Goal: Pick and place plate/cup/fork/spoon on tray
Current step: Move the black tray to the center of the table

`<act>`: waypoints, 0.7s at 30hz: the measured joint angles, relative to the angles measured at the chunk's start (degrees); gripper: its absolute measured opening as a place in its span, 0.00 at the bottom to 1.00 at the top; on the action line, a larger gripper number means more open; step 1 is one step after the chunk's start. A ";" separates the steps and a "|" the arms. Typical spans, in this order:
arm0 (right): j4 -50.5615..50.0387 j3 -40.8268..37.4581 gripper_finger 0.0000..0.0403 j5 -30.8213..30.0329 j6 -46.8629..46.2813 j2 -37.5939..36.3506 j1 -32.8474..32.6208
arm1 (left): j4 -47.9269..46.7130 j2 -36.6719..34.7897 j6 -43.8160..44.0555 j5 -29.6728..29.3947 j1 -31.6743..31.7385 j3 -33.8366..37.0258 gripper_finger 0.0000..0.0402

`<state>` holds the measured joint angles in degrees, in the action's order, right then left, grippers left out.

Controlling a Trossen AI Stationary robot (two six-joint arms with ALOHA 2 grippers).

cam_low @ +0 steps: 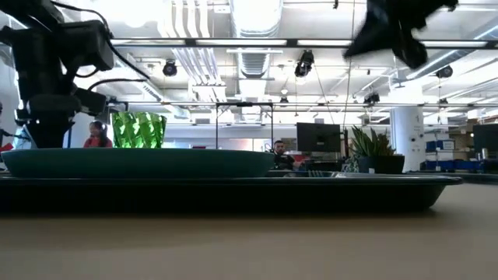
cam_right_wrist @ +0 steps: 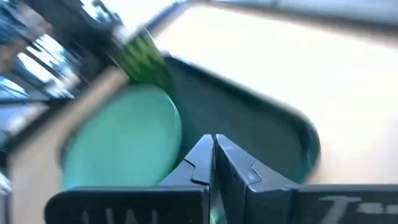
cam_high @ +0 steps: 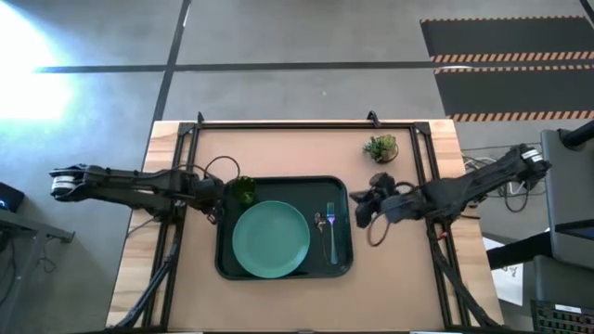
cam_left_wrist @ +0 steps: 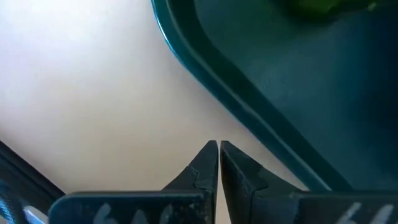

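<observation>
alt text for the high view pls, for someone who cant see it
Top-down view of a wooden table with a dark green tray holding a teal plate, a green cup, a spoon and a fork. The left end effector sits shut at the tray's left edge, the right end effector shut at its right; a small potted plant stands behind.

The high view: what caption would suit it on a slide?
Plate, cup, fork and spoon sit on the tray; both grippers flank it.
</observation>
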<state>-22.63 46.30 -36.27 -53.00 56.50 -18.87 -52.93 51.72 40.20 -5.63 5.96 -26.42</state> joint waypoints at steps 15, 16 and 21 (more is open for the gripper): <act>4.96 9.85 0.02 -0.77 24.09 -3.48 0.00 | 14.37 9.74 -0.28 2.09 0.04 0.20 0.00; 4.78 9.91 0.02 -0.72 24.09 -3.19 0.00 | 15.08 10.22 -0.28 2.10 0.04 0.20 0.00; 3.40 9.69 0.02 0.34 22.94 -2.26 0.00 | 16.72 12.38 -0.13 4.08 0.04 -0.02 0.00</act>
<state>-19.23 56.00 -35.93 -30.05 54.24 -18.87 -36.20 64.11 40.07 -1.55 6.00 -26.44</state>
